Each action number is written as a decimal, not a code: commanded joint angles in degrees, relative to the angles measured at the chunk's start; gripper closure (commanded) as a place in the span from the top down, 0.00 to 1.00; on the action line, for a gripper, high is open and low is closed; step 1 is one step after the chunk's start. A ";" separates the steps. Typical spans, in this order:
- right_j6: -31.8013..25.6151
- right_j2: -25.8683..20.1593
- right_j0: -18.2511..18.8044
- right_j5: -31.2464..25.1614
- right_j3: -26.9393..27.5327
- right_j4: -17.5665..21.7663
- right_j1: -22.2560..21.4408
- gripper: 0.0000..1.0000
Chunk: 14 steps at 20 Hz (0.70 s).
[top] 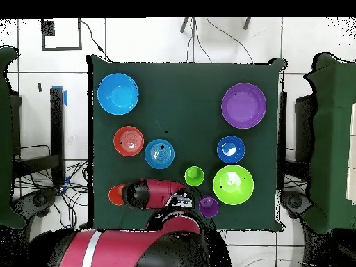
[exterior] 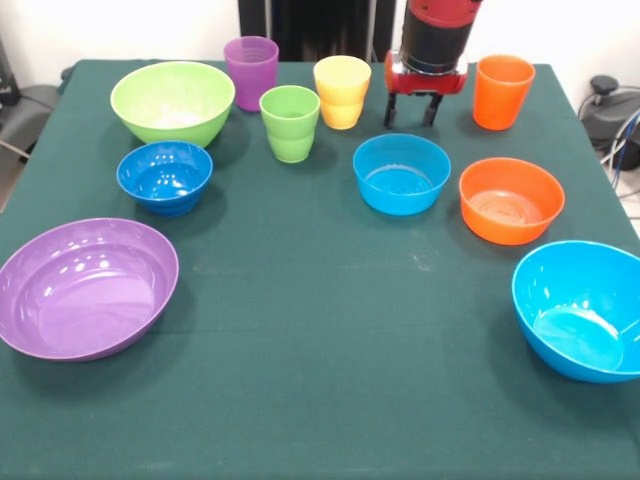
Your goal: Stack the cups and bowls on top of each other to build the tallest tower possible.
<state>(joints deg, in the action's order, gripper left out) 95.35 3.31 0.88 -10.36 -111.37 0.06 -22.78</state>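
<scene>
The green-clothed surface (exterior: pixel 300 340) carries everything, and nothing is stacked; every bowl and cup stands alone and upright. Taking the small light blue bowl (exterior: pixel 401 173) near the middle as the landmark, places in the front view run as follows.

The large purple bowl (exterior: pixel 85 288) lies far to its left and nearer the camera, close to the surface's left edge. The large light blue bowl (exterior: pixel 583 308) sits to its right and nearer the camera, at the right edge. The lime green bowl (exterior: pixel 172 101) stands well to its left and farther back.

The small orange bowl (exterior: pixel 511 200) is just to the landmark's right, apart from it. The dark blue bowl (exterior: pixel 164 177) is well to its left, level with it.

Behind the landmark runs a row of cups: the purple cup (exterior: pixel 251 72) far back-left, the green cup (exterior: pixel 290 123) to the left and slightly back, the yellow cup (exterior: pixel 342 91) behind and a little left, the orange cup (exterior: pixel 503 91) behind and to the right.

The claw (exterior: pixel 416 112) hangs just behind the landmark, between the yellow and orange cups, its fingers parted and holding nothing.
</scene>
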 commanded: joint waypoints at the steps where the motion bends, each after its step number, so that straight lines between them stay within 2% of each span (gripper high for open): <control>1: 7.29 -3.13 2.56 8.14 18.09 -2.26 6.37 1.00; 14: 9.34 -2.74 2.09 4.33 14.85 -2.36 2.10 1.00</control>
<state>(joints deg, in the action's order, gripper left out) 95.36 3.31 0.90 -14.73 -109.29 0.06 -22.37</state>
